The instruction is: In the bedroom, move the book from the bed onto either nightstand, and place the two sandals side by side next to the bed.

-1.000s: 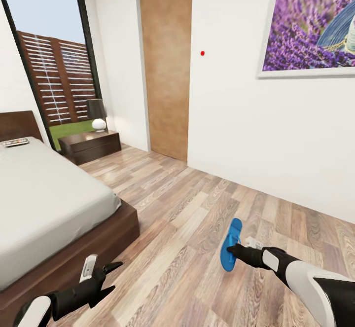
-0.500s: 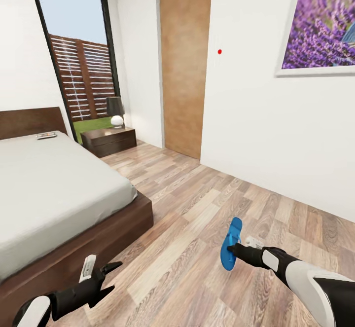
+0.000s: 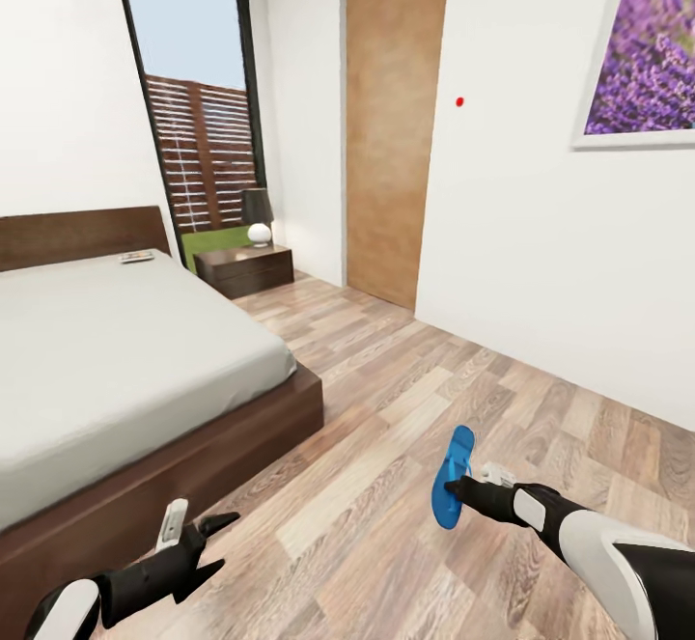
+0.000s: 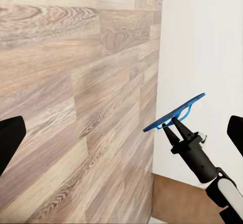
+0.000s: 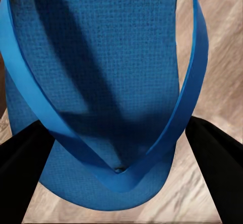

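My right gripper [image 3: 451, 488] is shut on a bright blue sandal [image 3: 453, 474], held on edge above the wood floor; the left wrist view shows that sandal [image 4: 178, 111] pinched by its thong strap by the right gripper [image 4: 171, 124]. Up close, the sandal's sole and thong strap [image 5: 101, 77] sit between the black fingers [image 5: 24, 176]. My left gripper [image 3: 210, 538] hangs open and empty near the bed's foot corner. The bed [image 3: 203, 457] has a grey mattress, and the book [image 3: 136, 257] lies on it by the headboard. One nightstand [image 3: 246, 269] stands beyond the bed, under the window.
A small lamp [image 3: 258, 217] sits on the nightstand. A wooden door [image 3: 391, 128] and a white wall with a purple picture [image 3: 645, 61] bound the right side. Wood-plank floor [image 3: 386, 399] stretches between the bed and the wall.
The whole head view has shifted: bed, nightstand, window and door all sit further right now, so the camera turned left. Both arms and the held sandal keep their places in the picture.
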Motion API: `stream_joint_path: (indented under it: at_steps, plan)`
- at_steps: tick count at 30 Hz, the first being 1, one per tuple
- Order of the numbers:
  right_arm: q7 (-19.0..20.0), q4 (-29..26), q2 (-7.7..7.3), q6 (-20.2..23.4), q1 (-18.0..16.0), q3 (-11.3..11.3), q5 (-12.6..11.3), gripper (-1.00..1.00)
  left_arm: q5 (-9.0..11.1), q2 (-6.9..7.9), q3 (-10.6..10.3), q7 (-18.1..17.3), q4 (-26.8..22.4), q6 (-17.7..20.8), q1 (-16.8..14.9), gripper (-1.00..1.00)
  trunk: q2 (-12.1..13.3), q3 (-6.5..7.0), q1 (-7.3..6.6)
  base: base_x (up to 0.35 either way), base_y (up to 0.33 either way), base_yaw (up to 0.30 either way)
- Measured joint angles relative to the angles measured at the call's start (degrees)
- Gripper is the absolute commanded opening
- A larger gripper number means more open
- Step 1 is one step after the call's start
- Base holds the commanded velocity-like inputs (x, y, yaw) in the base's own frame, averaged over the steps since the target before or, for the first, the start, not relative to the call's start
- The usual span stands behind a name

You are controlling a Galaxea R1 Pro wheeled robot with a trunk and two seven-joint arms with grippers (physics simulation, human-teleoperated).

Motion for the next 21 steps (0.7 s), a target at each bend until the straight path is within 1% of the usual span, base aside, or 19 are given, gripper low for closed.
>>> stream_joint_path:
  at_steps: [5, 13, 21]
  plan:
    - [0.00, 0.01, -0.01, 0.00, 0.00, 0.01, 0.01, -1.00, -0.02, 0.00, -0.01, 0.01, 0.00, 0.00, 0.00, 1.00, 0.00, 0.00, 0.00, -0.218, 0.024, 0.265]
    - [0.00, 0.02, -0.01, 0.03, 0.01, 0.02, 0.00, -1.00, -0.07, 0.07, 0.06, 0.02, 0.00, 0.01, 0.00, 1.00, 0.00, 0.00, -0.01, -0.165, 0.092, 0.266]
    - [0.00, 0.02, 0.00, 0.00, 0.00, 0.06, 0.02, -1.00, -0.07, 0.14, 0.16, 0.00, 0.05, 0.00, 0.00, 1.00, 0.00, 0.00, -0.02, -0.049, 0.035, 0.266]
